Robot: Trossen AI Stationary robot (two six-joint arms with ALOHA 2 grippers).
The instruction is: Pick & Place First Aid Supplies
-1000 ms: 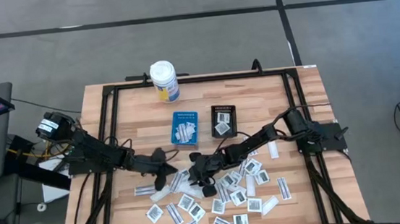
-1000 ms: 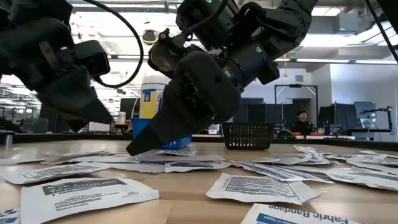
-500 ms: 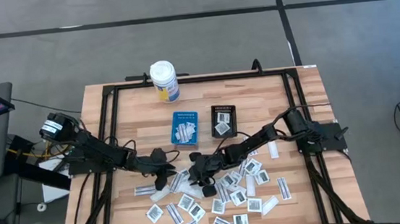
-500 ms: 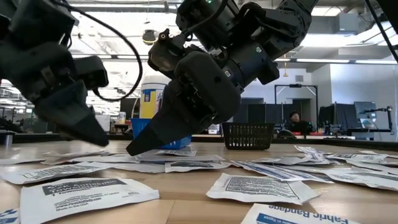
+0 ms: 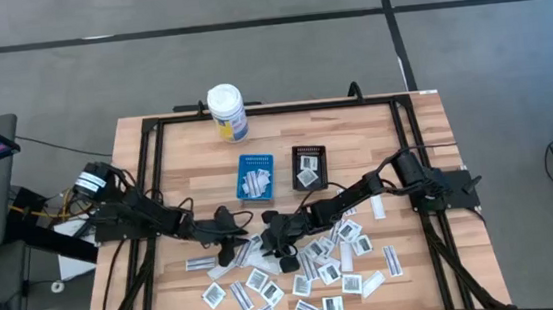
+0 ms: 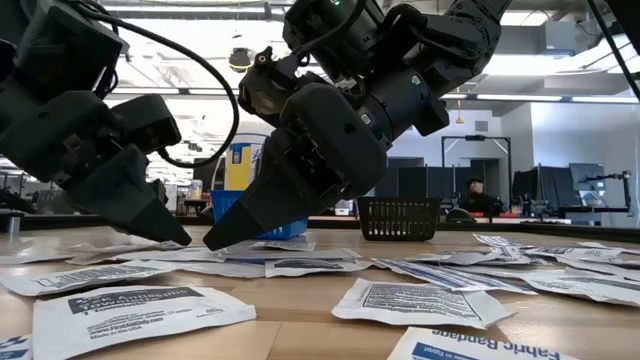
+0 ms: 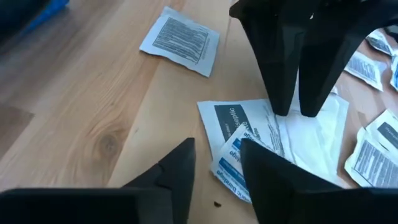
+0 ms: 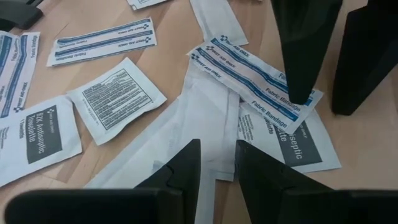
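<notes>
Judging the packets (image 5: 267,276) featherlight and floppy (flat on the surface (image 5: 406,144)), I'd pinch an edge; left pincer (image 7: 214,162) narrowly parted, right pincer (image 8: 216,163) likewise, empty.

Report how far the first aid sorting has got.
Done: a few packets already lie in the blue tray and the black tray. In hand: nothing; the left gripper and right gripper are both down at the packet pile, holding none. Left: dozens of packets spread over the table.
</notes>
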